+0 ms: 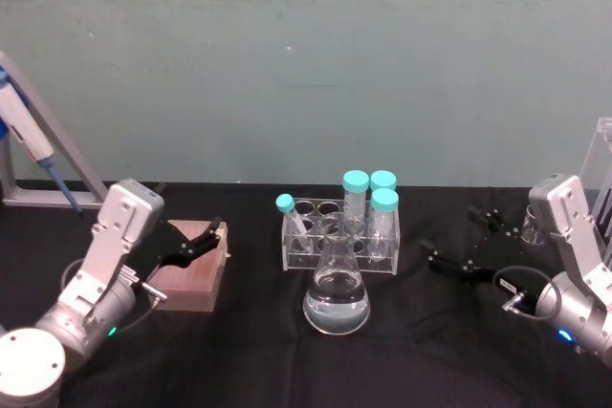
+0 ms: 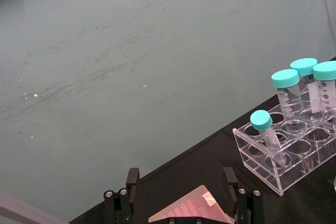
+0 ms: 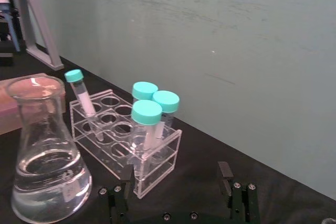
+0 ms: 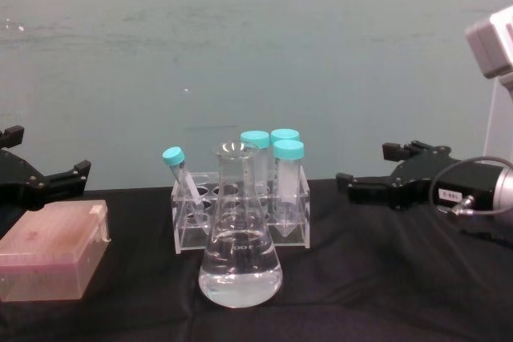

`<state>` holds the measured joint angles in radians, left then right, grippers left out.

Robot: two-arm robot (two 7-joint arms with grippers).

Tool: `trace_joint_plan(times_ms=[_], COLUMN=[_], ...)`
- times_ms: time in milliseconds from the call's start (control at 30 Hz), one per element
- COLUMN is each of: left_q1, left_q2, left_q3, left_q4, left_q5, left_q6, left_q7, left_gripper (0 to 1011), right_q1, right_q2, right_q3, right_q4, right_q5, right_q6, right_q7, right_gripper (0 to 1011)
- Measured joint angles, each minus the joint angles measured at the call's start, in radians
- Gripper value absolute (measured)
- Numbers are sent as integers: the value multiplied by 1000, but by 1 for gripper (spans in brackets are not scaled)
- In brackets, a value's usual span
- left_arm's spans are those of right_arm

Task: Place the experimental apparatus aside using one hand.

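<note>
My right gripper point(image 1: 469, 239) hovers low over the black table point(image 1: 430, 351), out at about 2 o'clock from my body. Its fingers are spread wide with nothing between them, and they aim toward 10 o'clock, at the glassware in the middle. Nothing is touching them, and there is a gap of bare cloth between the fingertips and the nearest glass.

Across that gap, at 9 o'clock from this gripper and dead ahead of me at 12, stands the flask point(image 1: 337, 295). It is upright, with clear liquid in its wide bottom. Right behind it, further out at 12 o'clock, sits the clear rack point(image 1: 304, 247). From here the flask's neck overlaps the rack's front, and I cannot tell whether they touch. Three capped tubes point(image 1: 384, 204) stand upright at the rack's 3 o'clock end, all with teal lids. One small tube point(image 1: 287, 207) leans at the 9 o'clock end.

Past my right wrist, at 3 o'clock by the table's edge, stands a clear stand point(image 1: 601, 155).

Over at 10 o'clock, my left gripper point(image 1: 196, 241) hangs just above a pink box point(image 1: 191, 279), also opened wide and gripping nothing, pointing toward 2 o'clock. Further out that way a pipette point(image 1: 27, 136) leans on a grey frame. A green wall point(image 1: 306, 64) stands behind it all.
</note>
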<state>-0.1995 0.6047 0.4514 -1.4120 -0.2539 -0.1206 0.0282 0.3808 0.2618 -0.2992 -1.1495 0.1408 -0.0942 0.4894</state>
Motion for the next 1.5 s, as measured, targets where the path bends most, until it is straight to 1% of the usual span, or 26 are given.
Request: trace_joint_plan(times_ms=[100, 333, 400, 433, 600, 1100, 1233, 1400, 1500], left_q1=[0, 0, 0, 0, 0, 0, 0, 0, 0], left_q2=[0, 0, 0, 0, 0, 0, 0, 0, 0], left_q3=[0, 0, 0, 0, 0, 0, 0, 0, 0], left_q4=[0, 0, 0, 0, 0, 0, 0, 0, 0], left_q5=[0, 0, 0, 0, 0, 0, 0, 0, 0], left_q6=[0, 0, 0, 0, 0, 0, 0, 0, 0], left_q7=[0, 0, 0, 0, 0, 0, 0, 0, 0], left_gripper=[1000, 1000, 1000, 1000, 1000, 1000, 1000, 1000, 1000], right_q1=[1, -3, -3, -1, 12, 54, 62, 74, 77], right_q2=[5, 13, 15, 16, 18, 13, 14, 17, 19], right_q3=[-13, -30, -37, -41, -56, -107, -116, -130, -136], right_q4=[-4, -18, -19, -16, 7, 80, 88, 93, 92], right_q5=[14, 39, 55, 69, 95, 146, 160, 188, 197], right_q6=[-3, -18, -28, -31, -48, -73, -81, -104, -110], right_q7=[15, 39, 60, 77, 116, 171, 192, 227, 235], right_gripper=[1000, 1000, 1000, 1000, 1000, 1000, 1000, 1000, 1000])
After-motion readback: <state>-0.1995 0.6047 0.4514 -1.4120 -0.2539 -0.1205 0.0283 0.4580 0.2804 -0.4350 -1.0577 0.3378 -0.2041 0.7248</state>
